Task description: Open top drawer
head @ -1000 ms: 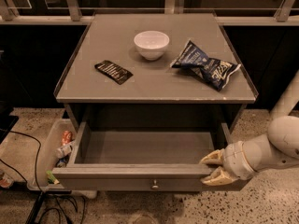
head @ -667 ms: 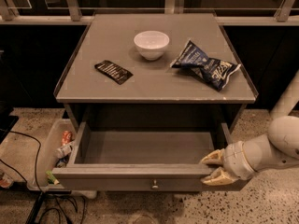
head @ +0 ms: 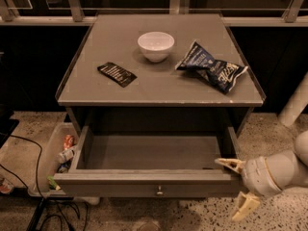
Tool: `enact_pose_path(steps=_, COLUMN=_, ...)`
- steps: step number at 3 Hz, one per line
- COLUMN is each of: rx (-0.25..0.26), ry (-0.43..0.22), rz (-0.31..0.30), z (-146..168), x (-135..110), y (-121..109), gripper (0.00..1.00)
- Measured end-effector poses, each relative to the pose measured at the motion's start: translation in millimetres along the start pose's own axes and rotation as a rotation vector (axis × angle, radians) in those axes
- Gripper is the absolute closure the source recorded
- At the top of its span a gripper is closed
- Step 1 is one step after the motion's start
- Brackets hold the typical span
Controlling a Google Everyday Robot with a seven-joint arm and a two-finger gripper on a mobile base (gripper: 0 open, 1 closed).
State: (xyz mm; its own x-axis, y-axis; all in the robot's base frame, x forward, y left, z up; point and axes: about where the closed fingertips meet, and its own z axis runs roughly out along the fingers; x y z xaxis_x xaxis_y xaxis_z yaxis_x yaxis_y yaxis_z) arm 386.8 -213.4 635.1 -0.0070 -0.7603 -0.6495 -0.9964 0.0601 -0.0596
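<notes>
The top drawer of the grey cabinet stands pulled out toward me. Its shallow grey box shows nothing inside, and the small round metal knob sits at the centre of its flat front. My gripper is at the drawer front's right end, open. One cream finger lies by the top right corner of the front. The other finger hangs lower and to the right, off the drawer. The lower drawers are hidden.
On the cabinet top stand a white bowl, a black flat packet and a blue chip bag. A clear bin of small items sits on the floor at left, with cables beside it.
The gripper's fingers have spread apart. The lower one has dropped down and to the right, away from the drawer front. The drawer has not moved.
</notes>
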Motion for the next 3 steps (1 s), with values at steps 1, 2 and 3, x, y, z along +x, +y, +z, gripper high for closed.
enact_pose_path(steps=1, rx=-0.015, ry=-0.017, rz=-0.010, z=-11.3, x=8.6, y=32.9, gripper=0.37)
enact_pose_path(steps=2, rx=-0.015, ry=-0.017, rz=-0.010, z=-15.6, x=5.0, y=32.3, gripper=0.61)
enact_pose_path(steps=3, rx=-0.015, ry=-0.017, rz=-0.011, z=-18.5, x=3.7, y=29.5, gripper=0.84)
